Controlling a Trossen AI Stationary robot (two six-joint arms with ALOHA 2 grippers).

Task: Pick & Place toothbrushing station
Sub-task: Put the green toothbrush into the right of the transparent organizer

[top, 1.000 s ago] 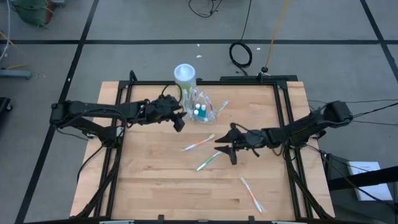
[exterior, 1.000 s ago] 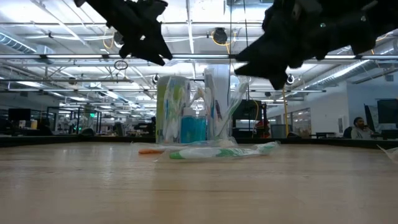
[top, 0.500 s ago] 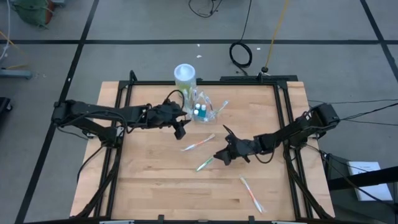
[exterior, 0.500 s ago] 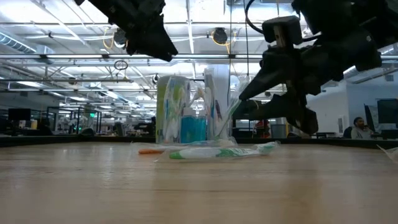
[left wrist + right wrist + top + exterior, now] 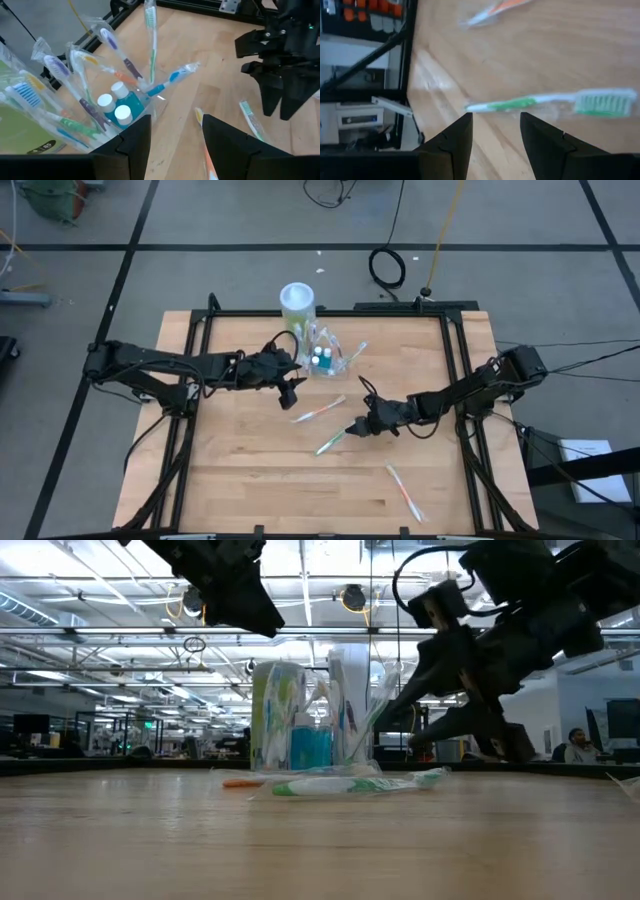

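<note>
So, op: your wooden bench point(image 5: 250, 470) sits in a black frame, both arms reaching in over it. Green canister w/ white lid point(image 5: 297, 302) stands at the far edge, left of centre. Toothbrushing station point(image 5: 328, 358), the clear plastic holder, stands upright just beside it, on the canister's right, touching or nearly so; can't tell which. It's packed w/ wrapped toothbrushes leaning outward and small white-capped blue bottles point(image 5: 116, 104) at the bottom.

Left end effector point(image 5: 289, 386) hangs above the bench just left-front of the station, not touching it; fingers spread, nothing betw. them, per the left wrist view.

Right end effector point(image 5: 362, 423) is low near bench centre, well apart from the station. Fingers spread, empty, pointing across the green-handled toothbrush point(image 5: 545, 102) w/o gripping it. In the low view it's off the bench surface.

Loose wrapped brushes on the bench: orange-handled toothbrush point(image 5: 318, 410) betw. the two end effectors, the green one just in front of it, and a third toothbrush point(image 5: 405, 491) near the front right, well apart from the rest.

Low view also shows a person point(image 5: 577, 747) seated far back in the room.
</note>
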